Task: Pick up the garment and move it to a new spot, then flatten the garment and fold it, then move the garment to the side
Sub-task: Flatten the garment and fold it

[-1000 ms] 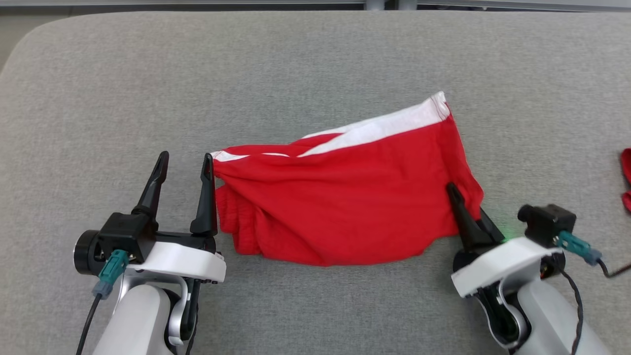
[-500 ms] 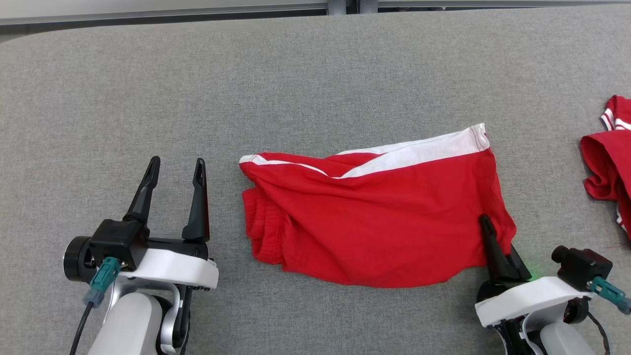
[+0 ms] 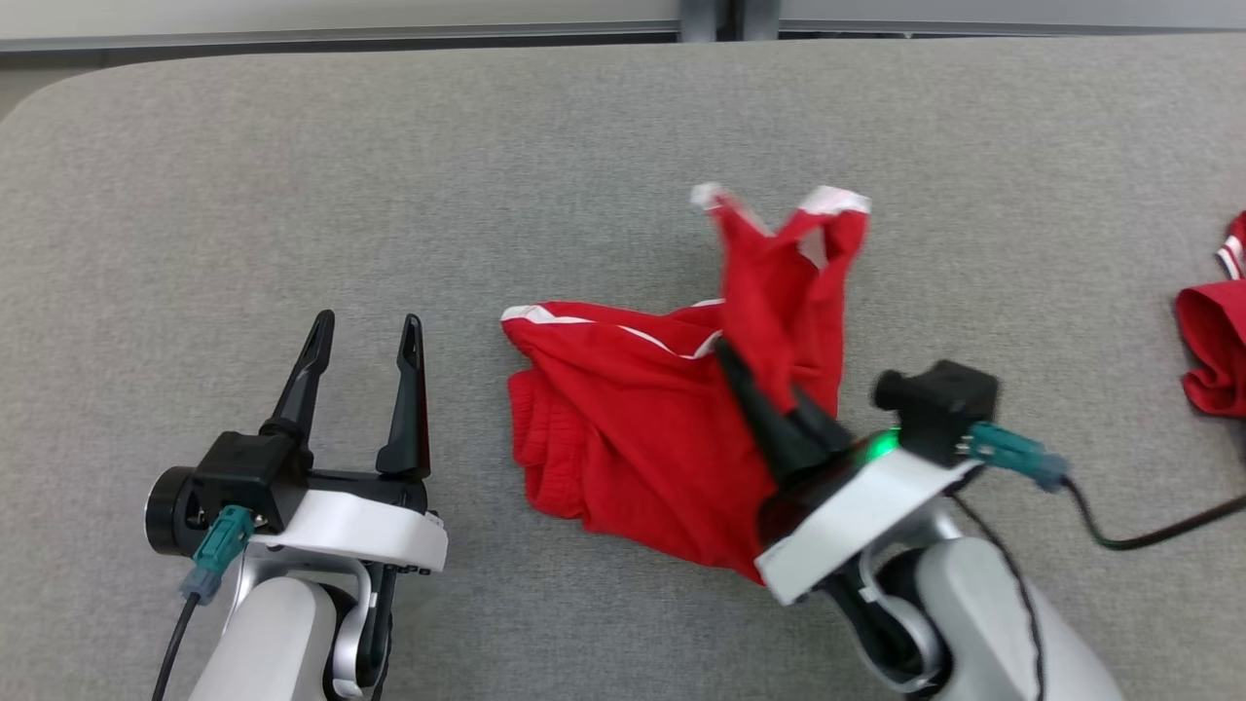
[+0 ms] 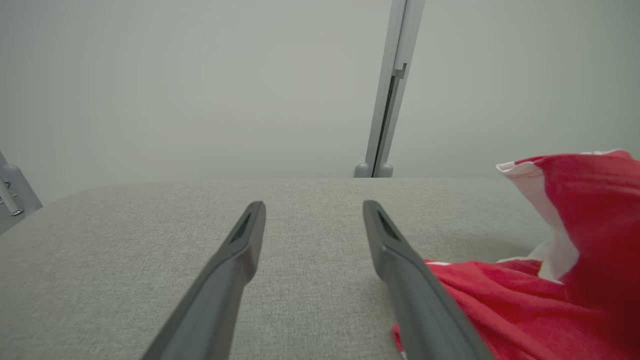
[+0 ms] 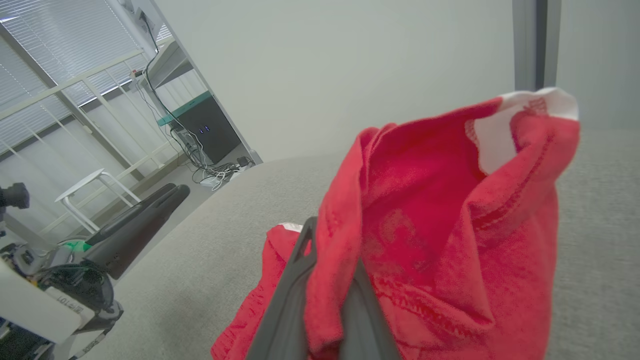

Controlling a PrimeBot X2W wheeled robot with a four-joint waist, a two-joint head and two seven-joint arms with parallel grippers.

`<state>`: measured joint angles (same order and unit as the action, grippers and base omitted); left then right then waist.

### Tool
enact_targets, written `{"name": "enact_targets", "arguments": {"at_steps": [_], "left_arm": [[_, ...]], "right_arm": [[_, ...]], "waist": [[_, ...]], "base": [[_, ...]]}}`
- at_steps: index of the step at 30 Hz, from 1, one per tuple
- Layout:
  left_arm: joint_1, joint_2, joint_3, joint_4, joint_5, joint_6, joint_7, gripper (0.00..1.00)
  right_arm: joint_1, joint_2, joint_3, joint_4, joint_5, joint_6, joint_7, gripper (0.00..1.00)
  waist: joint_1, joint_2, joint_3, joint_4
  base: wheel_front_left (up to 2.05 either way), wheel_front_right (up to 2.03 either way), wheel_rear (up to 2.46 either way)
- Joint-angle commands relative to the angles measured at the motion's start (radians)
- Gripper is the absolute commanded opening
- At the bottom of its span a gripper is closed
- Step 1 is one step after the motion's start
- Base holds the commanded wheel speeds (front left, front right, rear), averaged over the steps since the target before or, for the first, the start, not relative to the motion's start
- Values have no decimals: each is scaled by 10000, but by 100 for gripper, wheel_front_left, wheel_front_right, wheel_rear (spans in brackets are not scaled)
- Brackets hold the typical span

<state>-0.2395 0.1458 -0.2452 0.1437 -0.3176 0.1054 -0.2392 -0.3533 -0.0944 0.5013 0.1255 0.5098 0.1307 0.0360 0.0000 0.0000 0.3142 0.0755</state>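
The garment is a pair of red shorts with a white band, lying mid-table on the grey padded table. My right gripper is shut on its right side, holding that part up as a bunched flap above the rest. In the right wrist view the red cloth is pinched in the right gripper and drapes over its fingers. My left gripper stands open just left of the garment, holding nothing. The left wrist view has the left gripper open over bare table, with the garment to its right.
Another red cloth with white trim lies at the table's right edge. A grey post stands behind the table's far edge. The table's far left corner is rounded. Bare grey surface lies left of and beyond the garment.
My right gripper has lifted the garment's right side and carried it leftward over the rest. The left gripper has stayed open beside the garment. The head camera has shifted.
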Motion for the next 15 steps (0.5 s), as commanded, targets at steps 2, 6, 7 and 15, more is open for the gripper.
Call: {"name": "enact_targets", "arguments": {"at_steps": [2,6,7,15], "left_arm": [[-169,-28,-8,70,-70,-28,-67,100],[-270,-137,-82,179,-89,-77,-131,100],[-296,-156,-77,202,-109,-83,-148,100],[-327,-257,-16,366,-114,-81,-223,100]], "right_arm": [[-276,123,625,161,220,-1,199,0],[-667,254,1700,748,587,-1,203,0],[-726,284,1906,949,725,1,162,0],[-1195,387,2622,2494,908,-1,-206,100]], "waist": [[0,0,-4,278],[0,0,84,623],[0,0,110,684],[0,0,232,808]], "base": [[0,0,0],[0,0,0],[0,0,0],[0,0,0]]}}
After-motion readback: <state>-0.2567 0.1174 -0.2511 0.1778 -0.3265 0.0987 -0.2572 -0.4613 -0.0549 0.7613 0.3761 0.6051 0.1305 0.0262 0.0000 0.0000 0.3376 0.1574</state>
